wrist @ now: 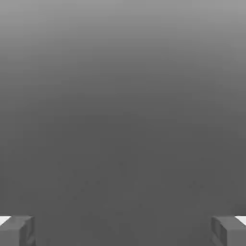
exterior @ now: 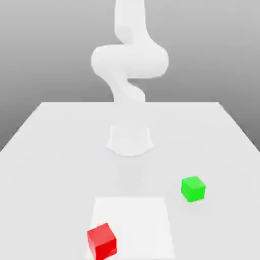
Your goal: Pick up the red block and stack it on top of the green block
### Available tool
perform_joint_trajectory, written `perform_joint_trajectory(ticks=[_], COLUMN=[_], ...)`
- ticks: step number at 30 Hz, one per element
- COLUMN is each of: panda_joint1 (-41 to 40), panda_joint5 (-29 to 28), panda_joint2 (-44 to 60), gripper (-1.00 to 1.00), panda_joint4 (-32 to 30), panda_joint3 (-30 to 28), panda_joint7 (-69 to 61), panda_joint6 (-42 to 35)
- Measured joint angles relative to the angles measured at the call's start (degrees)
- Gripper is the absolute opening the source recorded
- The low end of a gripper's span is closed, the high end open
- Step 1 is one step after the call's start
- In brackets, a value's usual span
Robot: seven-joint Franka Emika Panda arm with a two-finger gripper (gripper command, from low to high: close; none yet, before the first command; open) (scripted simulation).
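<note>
The red block (exterior: 102, 240) sits on the bench (exterior: 45, 152) at the near edge of the exterior view, towards that view's left, resting on the corner of a slightly brighter square patch (exterior: 139, 218) in the bench top. The green block (exterior: 193, 188) stands farther back and towards the exterior view's right, well apart from the red one, on bare bench. Both lie flat and nothing is touching them.

The arm (exterior: 129, 61) rises from its round base (exterior: 130, 139) near the middle of the bench and bends up and out of the top of the exterior view. In the hand view the gripper (wrist: 123, 230) has its two fingertips (wrist: 17, 229) at the far edges of the picture, so the jaws stand wide apart with nothing between them. Only plain grey background lies beyond them there.

Judging from this, the task is at its very start: the pick-up has not begun and the stacking is entirely ahead. The next move calls for bringing the gripper over the red block, squaring the jaws to two of its opposite faces, and lowering until the fingertips straddle it before closing.

No brand, label or writing can be read anywhere; blocks, bench and arm are all plain.
</note>
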Motion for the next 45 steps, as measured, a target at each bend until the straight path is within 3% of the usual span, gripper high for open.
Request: perform_joint_trajectory(ticks=[15,26,30,31,38,43,45], panda_joint1=[6.3,4.7,2.5,1.9,1.9,3.8,5.8], panda_joint5=[8.5,6.4,9.5,10.2,10.1,5.5,5.0], panda_joint2=[31.7,53.2,61.5,63.0,63.0,53.9,50.2], gripper=[0.00,0.00,0.00,-1.00,-1.00,-1.00,-1.00], panda_joint4=[-4.8,-8.3,-7.2,-6.9,-6.9,-8.8,-12.0], panda_joint3=[-9.4,-10.6,-7.8,-7.1,-7.1,-9.4,-6.8], panda_joint7=[-25.9,-38.2,-41.2,-41.7,-41.7,-38.6,-41.2], panda_joint6=[11.0,20.1,26.5,27.7,27.7,20.6,19.8])
